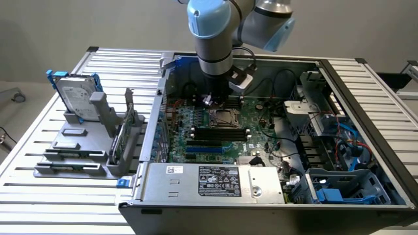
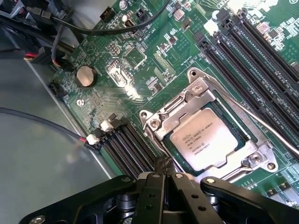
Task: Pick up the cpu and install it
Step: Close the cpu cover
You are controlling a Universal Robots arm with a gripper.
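Silver-grey lid: the cpu (image 2: 204, 139) lies flat inside the metal-framed socket (image 2: 187, 100) on the green motherboard (image 2: 117, 60), printed face up.
Hand: the hand (image 2: 166, 179) has its black fingers pressed together, holding nothing.
Relation: the cpu sits just beyond the fingertips, close below the hand, apart from it.
Exterior: the hand (image 1: 210, 99) hangs just behind the socket, inside the open computer case (image 1: 365, 112).

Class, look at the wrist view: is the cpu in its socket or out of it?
In. The cpu lies flat inside the metal-framed socket on the motherboard, its printed silver top facing up.
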